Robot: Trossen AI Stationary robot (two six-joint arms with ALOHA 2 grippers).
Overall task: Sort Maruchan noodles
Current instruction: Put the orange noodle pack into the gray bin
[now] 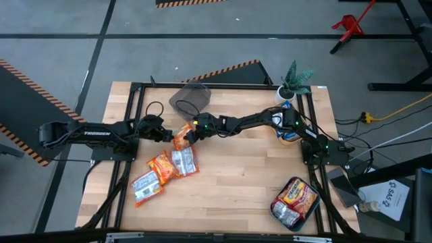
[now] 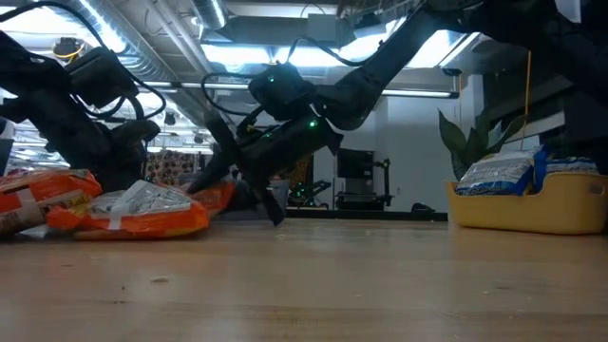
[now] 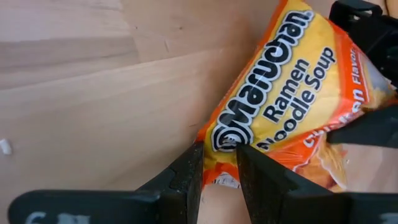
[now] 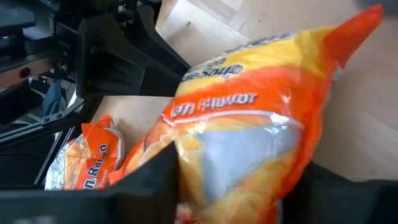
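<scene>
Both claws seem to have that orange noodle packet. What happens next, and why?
Probably the left gripper lets go. It pinches one corner of the orange packet, while the right gripper straddles the packet's other end, so this looks like a handover; releasing would free the right arm to carry it off.

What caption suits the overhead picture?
Both end effectors, left and right, grip one orange noodle packet mid-table.

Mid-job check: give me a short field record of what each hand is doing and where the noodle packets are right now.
left hand: pinching one corner of the orange-yellow packet
right hand: around the same packet's other end, fingers either side
packet state: between both hands, mid-table
loose packets: a few on the wood near the left arm
yellow bin: holds blue-white packets
dark tray: holds more packets, front right
</scene>
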